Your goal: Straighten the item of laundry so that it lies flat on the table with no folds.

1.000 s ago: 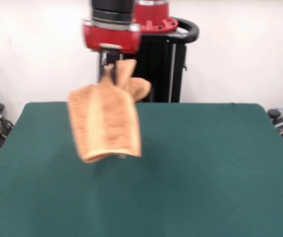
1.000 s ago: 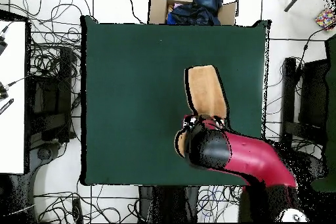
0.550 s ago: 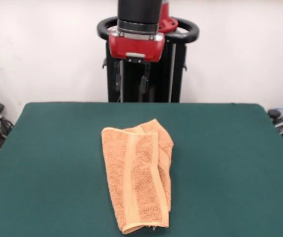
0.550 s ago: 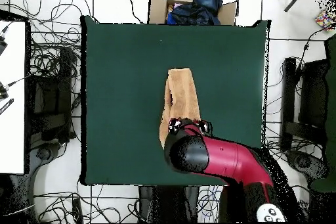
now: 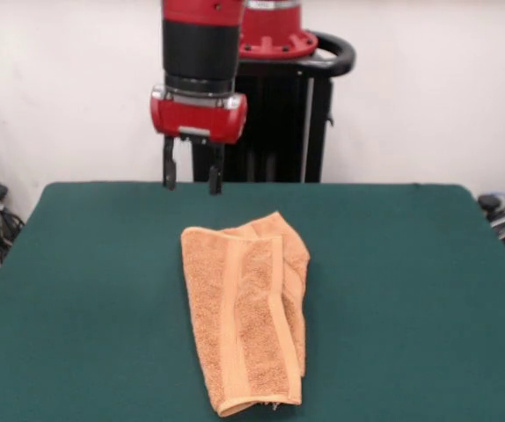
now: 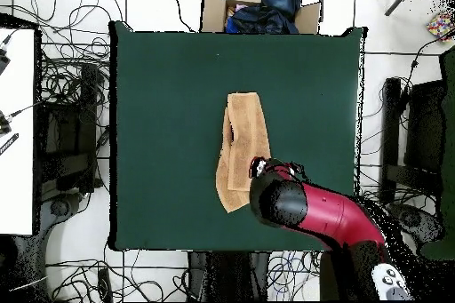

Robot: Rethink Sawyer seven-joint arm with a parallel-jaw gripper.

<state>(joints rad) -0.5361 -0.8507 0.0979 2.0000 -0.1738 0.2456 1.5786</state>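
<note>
Towel (image 5: pixel 245 318) lies mid-counter (image 5: pixel 411 290), folded lengthwise into a narrow strip, not yet flattened. Gripper (image 5: pixel 191 180) hovers above the towel's far end, empty, jaws apart. Unfolding remains.

towel (image 5: pixel 248 321) orange-tan, smoother band | table (image 5: pixel 411 290) dark green

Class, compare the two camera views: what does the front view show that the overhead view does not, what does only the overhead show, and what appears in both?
Only the front view shows the end effector with its two fingers apart, empty, raised above the table. Only the overhead view shows the cardboard box beyond one table edge. Both show the towel lying folded lengthwise on the green table.
</note>
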